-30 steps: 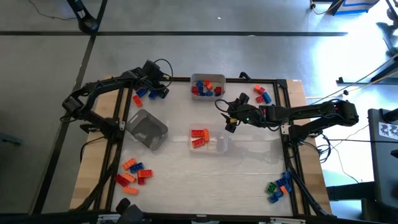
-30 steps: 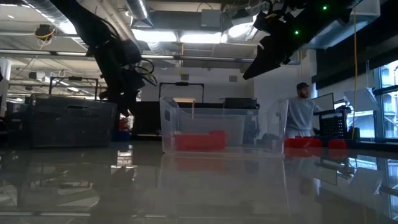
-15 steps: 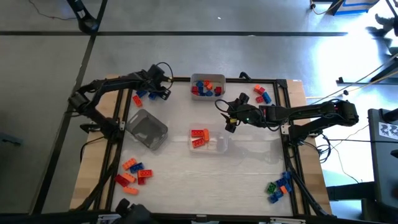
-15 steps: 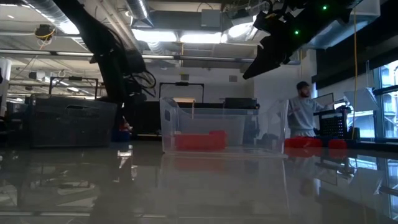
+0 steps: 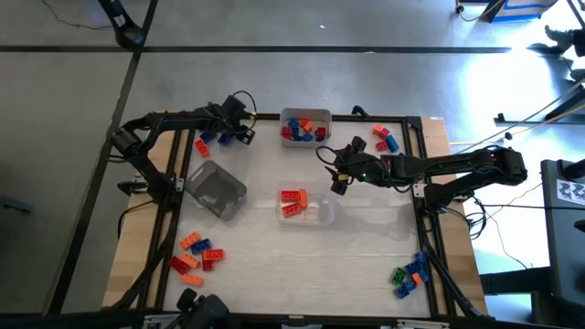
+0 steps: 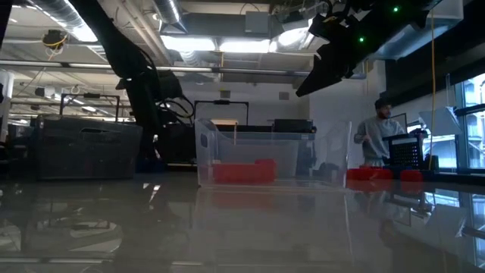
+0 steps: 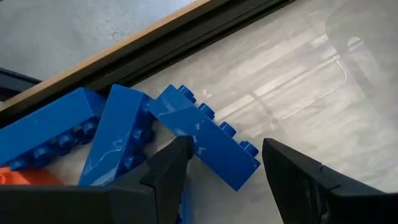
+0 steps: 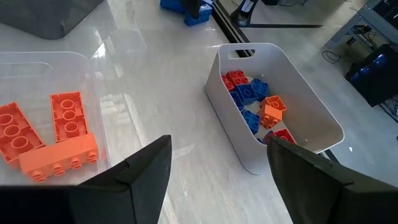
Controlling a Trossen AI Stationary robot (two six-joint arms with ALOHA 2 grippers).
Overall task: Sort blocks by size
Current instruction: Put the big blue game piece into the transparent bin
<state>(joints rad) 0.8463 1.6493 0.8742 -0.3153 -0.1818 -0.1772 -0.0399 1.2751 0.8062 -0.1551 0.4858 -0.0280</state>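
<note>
The left gripper [image 5: 239,129] hangs low over the far-left pile of blocks [image 5: 212,139], fingers spread either side of a long blue brick [image 7: 205,143] that lies flat against two other blue ones. This looks like the reach-in step of a pick: next the fingers need to drop squarely astride that brick and close without catching its neighbours. The right gripper [image 5: 339,178] waits mid-table, spread and empty, between the white bin [image 5: 306,115] of small bricks and the clear tray [image 5: 320,213] holding orange ones [image 8: 53,134]. Other piles remain at near left, near right and far right.
</note>
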